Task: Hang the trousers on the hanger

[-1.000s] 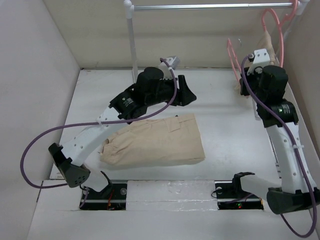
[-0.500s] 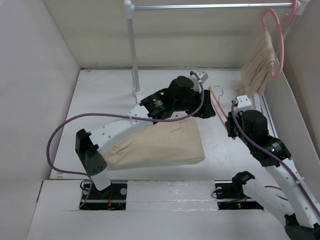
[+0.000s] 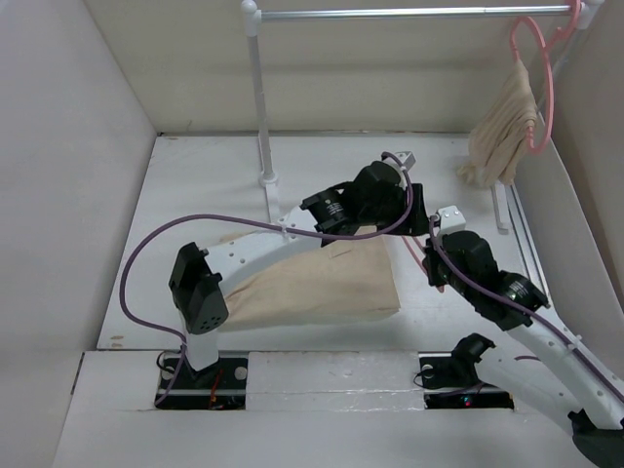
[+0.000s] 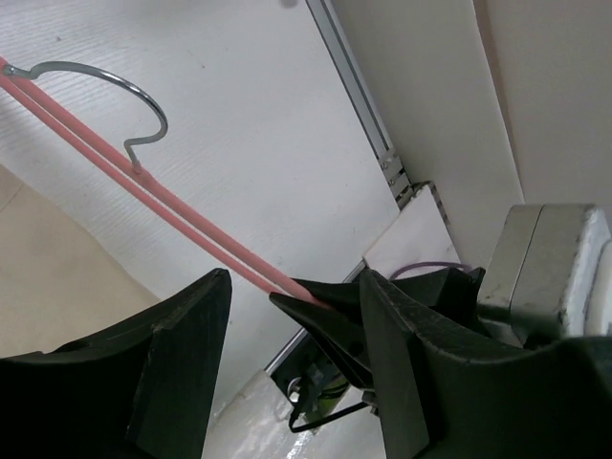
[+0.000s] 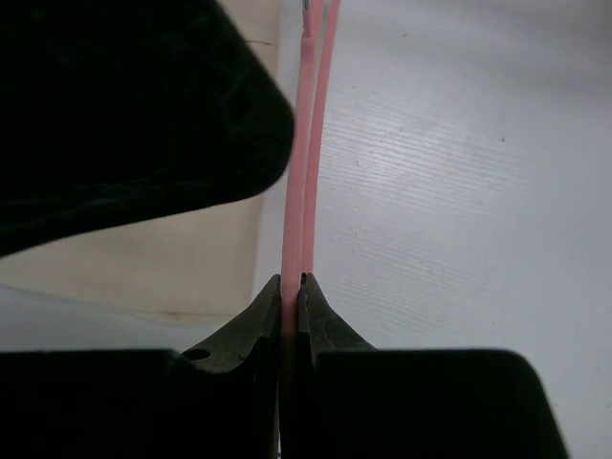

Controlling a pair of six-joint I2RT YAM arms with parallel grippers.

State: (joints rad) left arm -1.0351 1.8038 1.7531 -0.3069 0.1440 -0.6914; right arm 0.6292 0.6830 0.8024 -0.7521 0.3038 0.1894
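Note:
The pale beige trousers (image 3: pixel 322 283) lie folded on the table; they also show in the left wrist view (image 4: pixel 38 258) and the right wrist view (image 5: pixel 143 258). The thin pink hanger (image 5: pixel 304 143) lies low beside their right edge, and its metal hook (image 4: pixel 143 100) points away. In the top view only a short pink stretch of the hanger (image 3: pixel 416 253) shows. My right gripper (image 5: pixel 292 287) is shut on the hanger's two rods. My left gripper (image 4: pixel 296 354) is open, with its fingers on either side of the right gripper's tips and the rod.
A smaller bunched beige garment (image 3: pixel 502 132) hangs from a second pink hanger (image 3: pixel 538 88) on the metal rail (image 3: pixel 409 13) at the back right. The rail's white post (image 3: pixel 259 107) stands behind the left arm. Side walls close in the table.
My right arm has brought the hanger down from the back right to the trousers' right edge. My left arm has swung right across the trousers to meet it.

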